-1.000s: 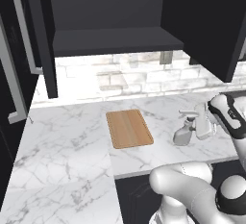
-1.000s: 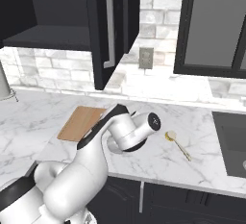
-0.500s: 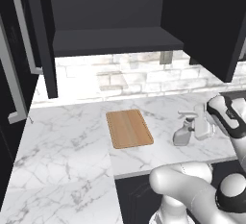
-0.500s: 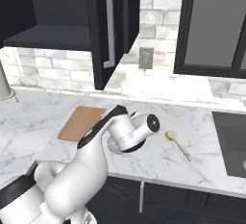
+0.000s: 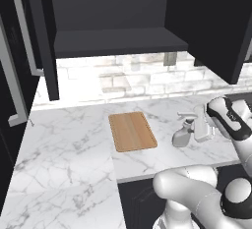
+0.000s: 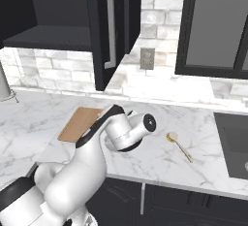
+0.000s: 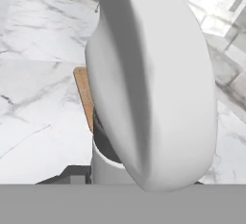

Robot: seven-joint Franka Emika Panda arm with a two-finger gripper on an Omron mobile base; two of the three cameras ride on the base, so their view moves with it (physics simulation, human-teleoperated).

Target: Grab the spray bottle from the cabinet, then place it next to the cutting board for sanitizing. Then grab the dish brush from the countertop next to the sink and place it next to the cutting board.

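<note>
Pale grey-white plastic, smooth and matt, makes up the spray bottle [image 5: 186, 133], which the gripper [image 5: 201, 129] clasps by its body, jaws part-closed around it; in the hand view the bottle [image 7: 153, 83] bulges right in front of the camera, so the fingers themselves are hidden; the bottle hangs just in front of the hand, low over the white marble countertop [image 5: 74, 154], whether touching it I cannot tell; the cutting board [image 5: 132, 131], light brown wood with rounded corners and lengthwise grain, lies flat a short way beyond the bottle on the side away from the hand; I judge the bottle light and stiff, hollow, rather slippery on its glossy curve, best held around the wide lower body, not the thin neck or trigger head, which could twist or snap loose; the dish brush [image 6: 178, 142], yellow-gold round head on a thin pale handle, lies well apart from the hand toward the dark sink [image 6: 232, 140]; it looks light, and its slim handle asks for a careful pinch; the dark cabinet [image 5: 113, 36] stands open above.
</note>
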